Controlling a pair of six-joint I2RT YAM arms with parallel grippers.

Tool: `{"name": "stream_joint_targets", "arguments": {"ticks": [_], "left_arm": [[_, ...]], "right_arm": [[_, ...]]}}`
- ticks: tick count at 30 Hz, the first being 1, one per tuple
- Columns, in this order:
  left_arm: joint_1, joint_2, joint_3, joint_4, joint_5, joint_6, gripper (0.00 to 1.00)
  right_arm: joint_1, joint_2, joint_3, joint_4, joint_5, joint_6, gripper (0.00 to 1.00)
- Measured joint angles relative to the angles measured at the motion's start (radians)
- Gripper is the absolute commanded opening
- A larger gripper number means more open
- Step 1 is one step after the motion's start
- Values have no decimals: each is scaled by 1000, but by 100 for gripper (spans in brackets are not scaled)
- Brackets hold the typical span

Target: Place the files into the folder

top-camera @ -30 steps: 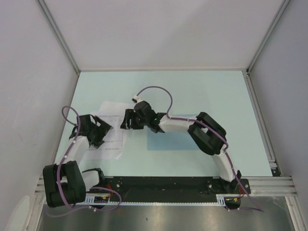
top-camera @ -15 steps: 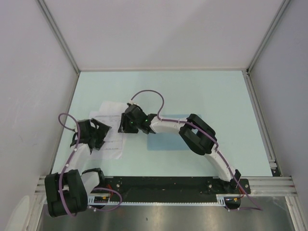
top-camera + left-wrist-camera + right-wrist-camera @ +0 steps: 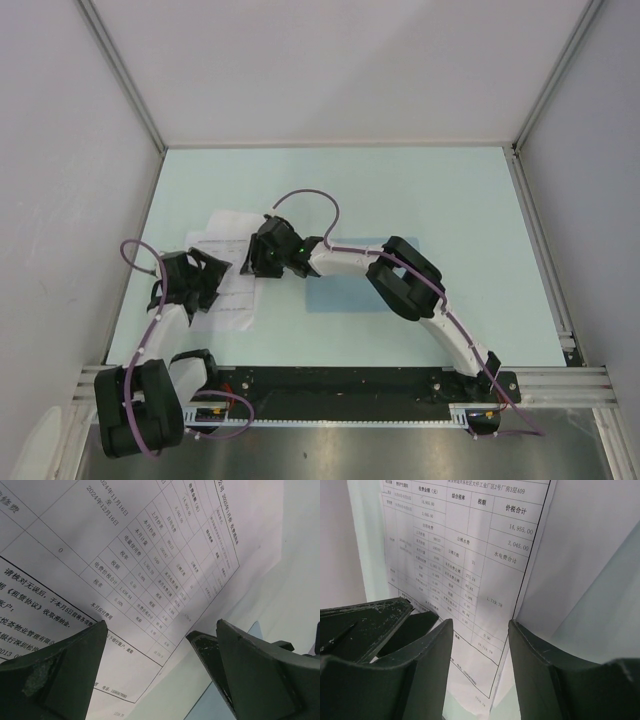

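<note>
The files [image 3: 228, 262], white sheets printed with tables, lie flat on the left of the mint tabletop, slightly fanned. The folder [image 3: 345, 293], a pale-blue sleeve, lies just to their right, partly under the right arm. My left gripper [image 3: 196, 281] is open low over the files' near-left part; the left wrist view shows the printed sheet [image 3: 125, 565] between its spread fingers [image 3: 60, 670] and a folder corner [image 3: 212, 710]. My right gripper [image 3: 262, 256] is open over the files' right edge; the right wrist view shows the sheet [image 3: 470, 555] between its fingers [image 3: 535, 675]. Nothing is held.
Grey walls enclose the table at the back and both sides, with metal rails [image 3: 540, 230] along the edges. The black base bar [image 3: 340, 385] runs across the near edge. In the right wrist view, the left gripper's finger [image 3: 365, 625] sits close on the left.
The right arm has moved down and slightly left, bringing its gripper onto the files' right edge. The left gripper has turned slightly in place over the sheets. The papers and folder have not moved.
</note>
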Motion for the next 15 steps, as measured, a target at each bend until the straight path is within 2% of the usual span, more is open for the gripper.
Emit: {"name": "stream_joint_targets", "arguments": {"ticks": [10,15], "left_arm": [[0,-11,-3,-1,19,39,98],[2,-12,64,-93,26,95,100]], "right_arm": [[-1,11,-3,62,-56,-12,65],[0,7,-1,74,-58,-134,74]]}}
